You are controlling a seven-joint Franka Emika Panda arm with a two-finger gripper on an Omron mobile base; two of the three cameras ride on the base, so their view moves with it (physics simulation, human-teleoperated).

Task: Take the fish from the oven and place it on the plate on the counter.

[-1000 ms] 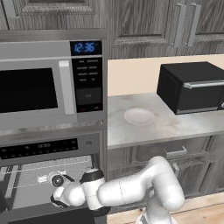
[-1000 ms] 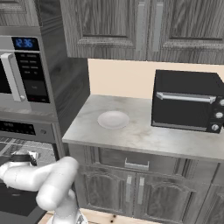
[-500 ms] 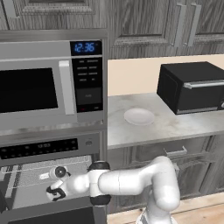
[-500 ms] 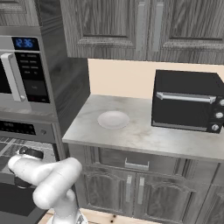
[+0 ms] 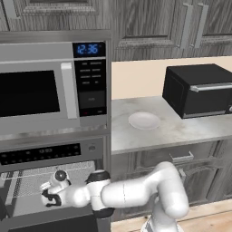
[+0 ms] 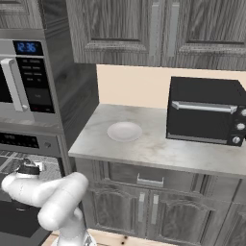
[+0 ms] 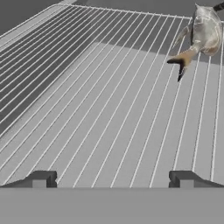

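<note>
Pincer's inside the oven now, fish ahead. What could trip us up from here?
The small greyish fish lies on the wire rack, far off to one side of the open pincer, so a straight advance would likely miss. Its slim body could slip. The round white plate sits well away, a long carry.

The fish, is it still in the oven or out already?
Still in: the fish lies on the oven's wire rack, ahead of the open gripper.

Arm (image 5: 136, 192) stretched low leftward; fingers (image 7: 41, 178) spread wide, empty

A home kitchen: built-in oven (image 5: 50, 181), microwave (image 5: 54, 86), marbled counter (image 5: 181, 129), wood cabinets (image 6: 144, 29).
</note>
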